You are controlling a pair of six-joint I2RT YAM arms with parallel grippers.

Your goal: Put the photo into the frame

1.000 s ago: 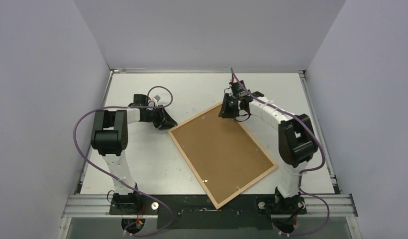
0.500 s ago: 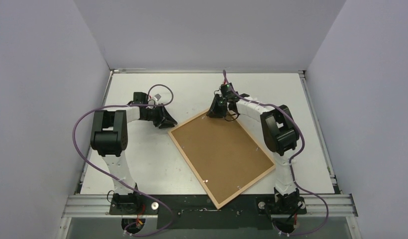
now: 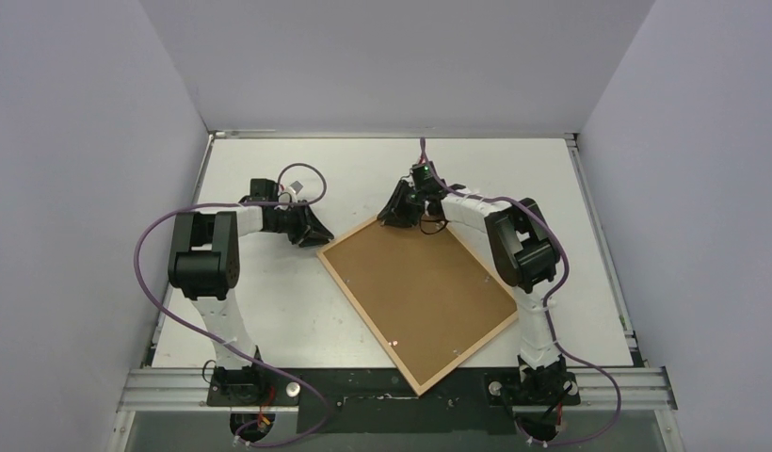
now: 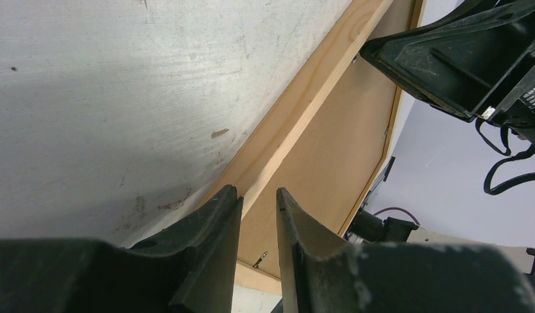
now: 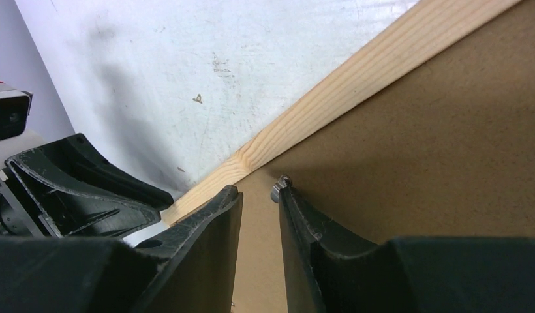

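Note:
The light-wood frame (image 3: 369, 321) lies face down on the table, turned diagonally, with the brown backing board (image 3: 420, 287) filling it. The photo is hidden from every view. My left gripper (image 3: 320, 235) is low at the frame's left corner, jaws nearly together with nothing between them; in the left wrist view its tips (image 4: 258, 194) hang over the rail (image 4: 304, 104). My right gripper (image 3: 390, 215) is at the middle of the frame's upper-left rail, jaws nearly together and empty; in the right wrist view its tips (image 5: 258, 189) sit just inside the rail (image 5: 356, 85), beside a small metal tab (image 5: 278, 189).
Grey walls enclose the white table (image 3: 269, 311) on three sides. The two grippers face each other across the frame's upper-left rail; the right one shows in the left wrist view (image 4: 460, 59) and the left one in the right wrist view (image 5: 76, 189). Small metal tabs dot the backing's edges.
My right gripper has moved left along the frame's upper-left rail, away from its upper corner. The frame has shifted slightly. The left gripper has stayed at the left corner.

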